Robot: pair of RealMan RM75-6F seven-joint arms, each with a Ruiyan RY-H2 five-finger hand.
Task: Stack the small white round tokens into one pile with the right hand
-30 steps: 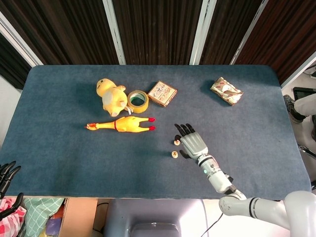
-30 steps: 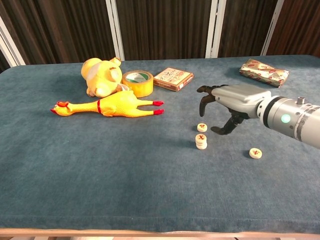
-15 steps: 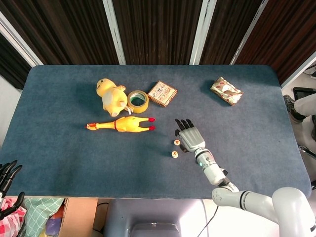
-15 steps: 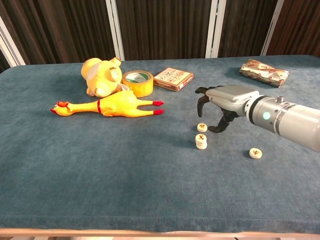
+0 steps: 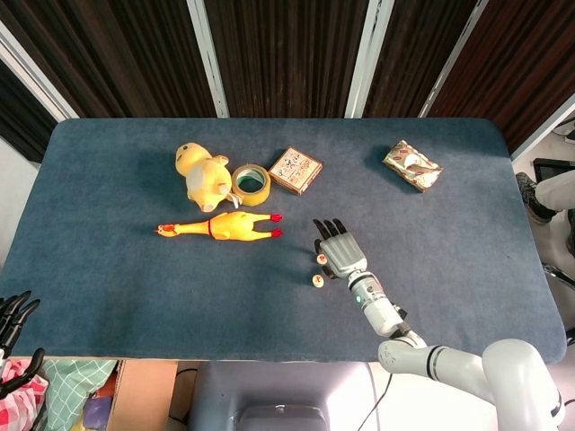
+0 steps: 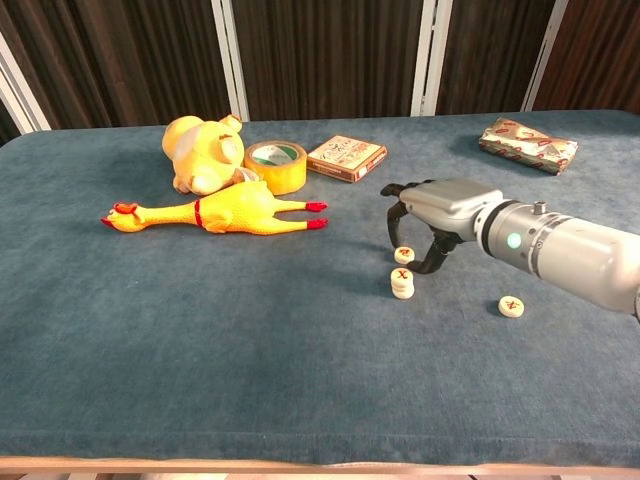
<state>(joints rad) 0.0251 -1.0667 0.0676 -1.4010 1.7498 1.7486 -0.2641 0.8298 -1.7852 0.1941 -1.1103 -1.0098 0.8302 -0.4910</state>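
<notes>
A short pile of small white round tokens (image 6: 402, 283) with a red mark on top stands mid-table, also seen in the head view as the pile (image 5: 317, 281). Just behind it lies a single token (image 6: 404, 255) (image 5: 322, 259). Another single token (image 6: 511, 306) lies off to the right; the forearm hides it in the head view. My right hand (image 6: 430, 215) (image 5: 339, 247) straddles the nearer single token, fingers arched down and apart, holding nothing. My left hand (image 5: 11, 316) shows only at the lower left edge, off the table, its dark fingers spread.
A rubber chicken (image 6: 215, 213), a yellow plush pig (image 6: 203, 152) and a tape roll (image 6: 276, 165) lie at the back left. A small patterned box (image 6: 346, 157) sits behind the hand. A wrapped packet (image 6: 527, 144) is at the far right.
My right hand has slid left and away from me, from beside the tokens to around the single token. The tokens have not moved.
</notes>
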